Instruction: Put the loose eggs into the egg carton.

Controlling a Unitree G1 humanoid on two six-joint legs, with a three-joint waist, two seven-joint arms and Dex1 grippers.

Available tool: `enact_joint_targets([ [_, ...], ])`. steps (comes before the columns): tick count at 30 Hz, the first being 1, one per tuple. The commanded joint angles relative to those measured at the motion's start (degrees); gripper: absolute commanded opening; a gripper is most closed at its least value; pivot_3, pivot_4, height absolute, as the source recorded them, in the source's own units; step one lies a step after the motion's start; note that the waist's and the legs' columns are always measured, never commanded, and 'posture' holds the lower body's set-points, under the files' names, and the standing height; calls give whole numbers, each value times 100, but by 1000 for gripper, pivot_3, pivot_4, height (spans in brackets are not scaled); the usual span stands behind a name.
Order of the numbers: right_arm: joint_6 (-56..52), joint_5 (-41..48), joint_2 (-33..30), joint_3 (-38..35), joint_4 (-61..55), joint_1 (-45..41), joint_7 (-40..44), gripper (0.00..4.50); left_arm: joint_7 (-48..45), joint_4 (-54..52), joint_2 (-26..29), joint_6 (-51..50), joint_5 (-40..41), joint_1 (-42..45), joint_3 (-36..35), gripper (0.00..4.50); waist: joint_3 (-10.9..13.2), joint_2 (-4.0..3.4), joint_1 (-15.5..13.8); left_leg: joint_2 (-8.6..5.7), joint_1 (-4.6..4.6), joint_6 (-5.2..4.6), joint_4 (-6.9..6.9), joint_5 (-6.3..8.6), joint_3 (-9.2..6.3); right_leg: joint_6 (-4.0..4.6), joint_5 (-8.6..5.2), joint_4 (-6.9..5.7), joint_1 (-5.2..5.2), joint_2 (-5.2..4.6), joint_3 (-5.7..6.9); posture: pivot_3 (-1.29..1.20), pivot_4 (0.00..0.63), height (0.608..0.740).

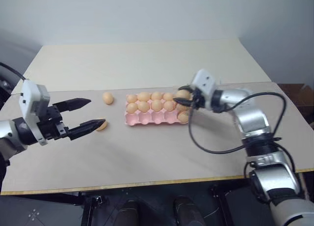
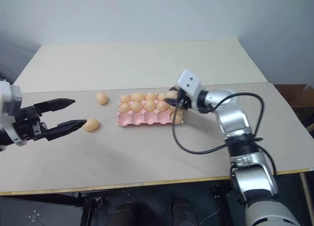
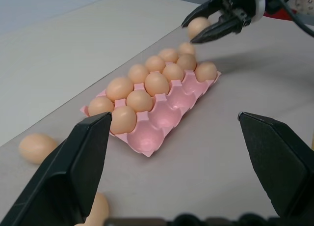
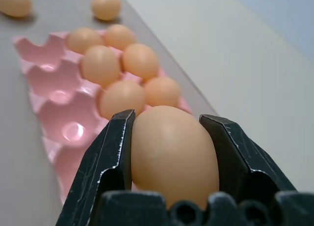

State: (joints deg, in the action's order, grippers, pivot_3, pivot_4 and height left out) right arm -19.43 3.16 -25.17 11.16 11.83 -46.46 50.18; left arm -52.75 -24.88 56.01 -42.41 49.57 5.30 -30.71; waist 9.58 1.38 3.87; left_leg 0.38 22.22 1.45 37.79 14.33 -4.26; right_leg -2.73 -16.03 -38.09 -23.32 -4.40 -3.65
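Pale bench carries the pink egg carton at centre, far and middle rows nearly full, near row mostly empty. My right fingers clamp an egg just above the carton's right end, so an open cup lies close below. My left fingers spread wide, nearer two loose eggs left of the carton.

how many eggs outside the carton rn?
4. One egg lies on the table left of the carton; another beside the left gripper; a third in the right gripper. A fourth, just off the carton's right end, is hidden behind the right gripper.
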Motion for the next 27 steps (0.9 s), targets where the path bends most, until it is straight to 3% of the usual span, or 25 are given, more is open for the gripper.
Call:
enact_joint_targets([
  [1, -241, -211, 171, 200, -246, 50, -309, 2010, -39, 20, 70, 102, -35, 113, -4, 4500, 0, 0, -12, -1, 6, 0, 0, 0, -1, 0, 0, 0, -6, -1, 0, 0, 150, 740],
  [4, -488, -298, 212, 316, -426, 174, -390, 2010, -57, 57, 69, 121, -60, 118, 14, 4500, 0, 0, -42, -4, 11, 2, 1, -1, -1, 0, 0, 0, -11, -4, 0, 0, 150, 740],
  [5, -581, -293, 193, 340, -545, 225, -376, 2687, -65, 64, 71, 119, -58, 114, 3, 4500, 0, 0, -49, -4, 11, 2, 1, -1, -1, 0, 0, 0, -11, -4, 0, 0, 150, 740],
  [11, -879, -273, 131, 333, -1099, 449, -401, 4472, -95, 65, 58, 114, -84, 75, -9, 4500, 0, 0, -34, -3, 7, 2, 1, -1, -1, 0, 0, -2, -11, -2, 0, 0, 150, 740],
  [14, -1096, -118, 55, 50, -1446, 450, -489, 4472, -111, 106, 65, 132, -116, 101, 14, 4500, 0, 0, -24, -2, 7, 2, 0, -1, -1, 0, 0, -2, -11, -1, 0, 0, 150, 740],
  [17, -1544, 495, -477, -633, -2273, 630, -124, 4472, -217, 263, 113, 200, -216, 122, 21, 4500, 1, -1, -52, -3, 11, 2, 0, -1, -1, 0, 0, 0, -13, -2, 0, 0, 150, 740],
  [24, -1556, 1685, -1921, -2709, -3213, 2308, 758, 4472, -586, 901, 47, 704, -632, -9, -23, 4500, 1, 0, -197, -6, 5, 1, 1, 0, -2, 0, 0, 11, 6, -5, 9, 0, 150, 740],
  [27, -1426, 1834, -2301, -3165, -3174, 2960, 933, 4472, -663, 970, 36, 758, -657, -66, -58, 4500, 1, 0, -170, -6, -4, 0, 1, 0, 2, 0, 0, 9, 15, -5, 6, 0, 150, 740],
])
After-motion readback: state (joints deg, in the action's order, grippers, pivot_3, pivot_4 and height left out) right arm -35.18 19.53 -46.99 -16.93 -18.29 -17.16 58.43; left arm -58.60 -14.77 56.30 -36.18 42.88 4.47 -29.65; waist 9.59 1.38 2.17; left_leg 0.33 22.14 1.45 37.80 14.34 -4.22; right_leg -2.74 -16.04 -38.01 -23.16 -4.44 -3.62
